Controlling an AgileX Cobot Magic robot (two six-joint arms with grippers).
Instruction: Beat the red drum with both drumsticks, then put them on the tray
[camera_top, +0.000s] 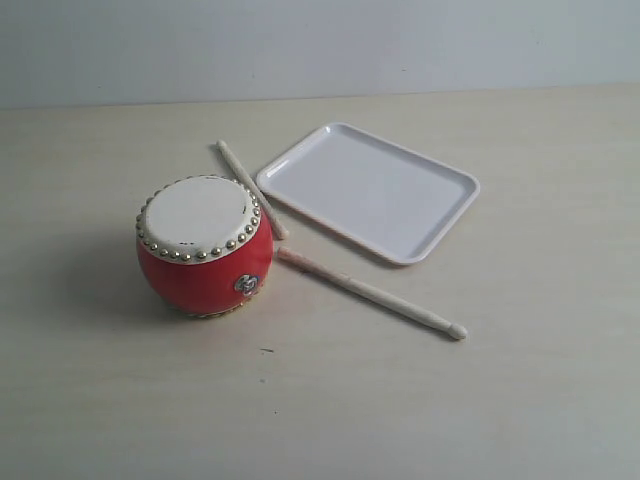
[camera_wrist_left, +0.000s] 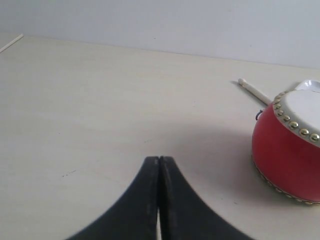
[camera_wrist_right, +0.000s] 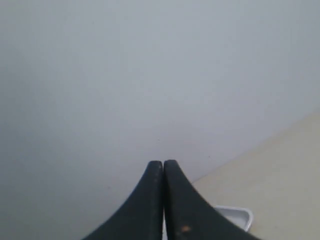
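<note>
The red drum (camera_top: 205, 245) stands on the table left of centre, its cream skin facing up. One drumstick (camera_top: 250, 187) lies behind it, between drum and tray. The other drumstick (camera_top: 372, 292) lies in front of the tray, its tip pointing right. The white tray (camera_top: 368, 189) sits empty at the back right. No gripper shows in the exterior view. My left gripper (camera_wrist_left: 159, 159) is shut and empty, with the drum (camera_wrist_left: 287, 150) and a drumstick tip (camera_wrist_left: 252, 90) off to one side. My right gripper (camera_wrist_right: 163, 162) is shut and empty, facing the wall; a tray corner (camera_wrist_right: 235, 216) peeks beside it.
A pale beige table (camera_top: 500, 400) runs to a grey wall (camera_top: 320, 45) at the back. A thin pale stick-like edge (camera_wrist_left: 11, 43) shows at the far corner of the left wrist view.
</note>
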